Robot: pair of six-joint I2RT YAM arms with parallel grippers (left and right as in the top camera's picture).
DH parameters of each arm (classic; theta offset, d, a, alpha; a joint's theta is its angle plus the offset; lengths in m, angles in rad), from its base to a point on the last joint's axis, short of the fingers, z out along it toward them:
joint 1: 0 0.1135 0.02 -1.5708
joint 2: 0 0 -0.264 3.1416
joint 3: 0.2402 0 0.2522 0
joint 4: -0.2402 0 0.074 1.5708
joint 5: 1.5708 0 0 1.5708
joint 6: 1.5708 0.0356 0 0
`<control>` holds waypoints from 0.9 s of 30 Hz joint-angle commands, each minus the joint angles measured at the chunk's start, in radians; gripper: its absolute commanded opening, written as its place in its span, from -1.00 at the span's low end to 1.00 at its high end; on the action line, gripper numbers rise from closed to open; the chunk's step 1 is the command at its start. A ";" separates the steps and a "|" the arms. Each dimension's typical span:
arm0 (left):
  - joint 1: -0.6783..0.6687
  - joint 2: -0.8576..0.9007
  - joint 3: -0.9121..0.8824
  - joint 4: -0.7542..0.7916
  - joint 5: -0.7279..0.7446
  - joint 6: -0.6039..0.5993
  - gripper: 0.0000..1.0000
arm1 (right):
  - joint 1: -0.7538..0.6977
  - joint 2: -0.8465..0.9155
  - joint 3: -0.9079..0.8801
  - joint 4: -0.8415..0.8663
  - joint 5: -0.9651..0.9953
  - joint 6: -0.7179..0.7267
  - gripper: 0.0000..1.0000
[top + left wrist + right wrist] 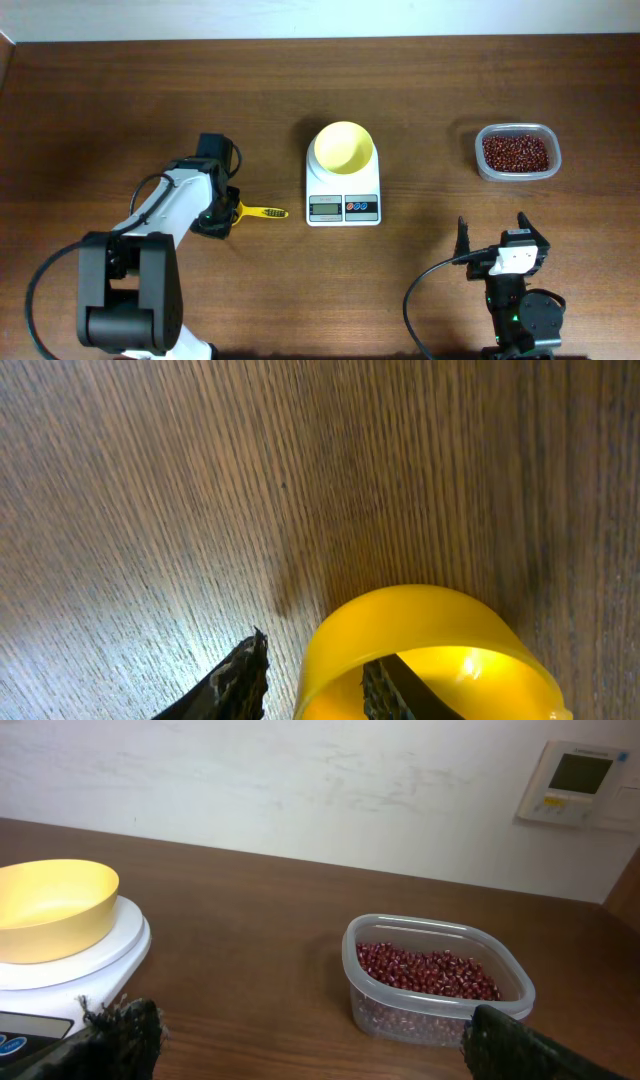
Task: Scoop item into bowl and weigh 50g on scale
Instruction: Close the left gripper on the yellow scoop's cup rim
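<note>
Dark wood tabletop point(120, 100): left gripper point(312, 668) straddles the yellow scoop point(420, 610) wall, can't tell if clamped; right gripper point(492, 226) gapes, lower right; bowl point(343, 146) on scale point(343, 206), centre; beans point(516, 152) upper right.

No legible text (scale point(343, 208) display unreadable)

The pale yellow bowl point(343, 146) sits upright and empty on the white scale point(343, 207), whose grey screen and red and blue buttons lie in front of it. The dark red-brown beans point(516, 153) lie heaped in a clear tub point(478, 160), well apart to the scale's right.
</note>
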 commanded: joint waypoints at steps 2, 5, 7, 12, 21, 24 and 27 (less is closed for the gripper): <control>-0.023 0.024 -0.009 0.016 0.002 -0.002 -0.34 | 0.008 -0.008 -0.005 -0.006 0.019 -0.006 0.98; -0.029 0.030 -0.009 0.019 0.002 -0.002 -0.60 | 0.008 -0.008 -0.005 -0.006 0.019 -0.006 0.97; -0.029 0.030 -0.009 0.019 -0.002 -0.002 -0.60 | 0.008 -0.008 -0.005 -0.006 0.019 -0.006 0.98; -0.029 0.056 -0.009 0.020 -0.005 -0.002 -0.53 | 0.008 -0.008 -0.005 -0.006 0.019 -0.006 0.97; -0.008 0.028 -0.004 -0.052 -0.012 0.037 -1.00 | 0.008 -0.008 -0.005 -0.006 0.019 -0.006 0.97; 0.021 -0.056 -0.003 -0.051 -0.013 0.129 -1.00 | 0.008 -0.008 -0.005 -0.006 0.019 -0.006 0.97; 0.039 -0.147 -0.003 -0.038 -0.009 0.133 -1.00 | 0.008 -0.008 -0.005 -0.006 0.019 -0.006 0.97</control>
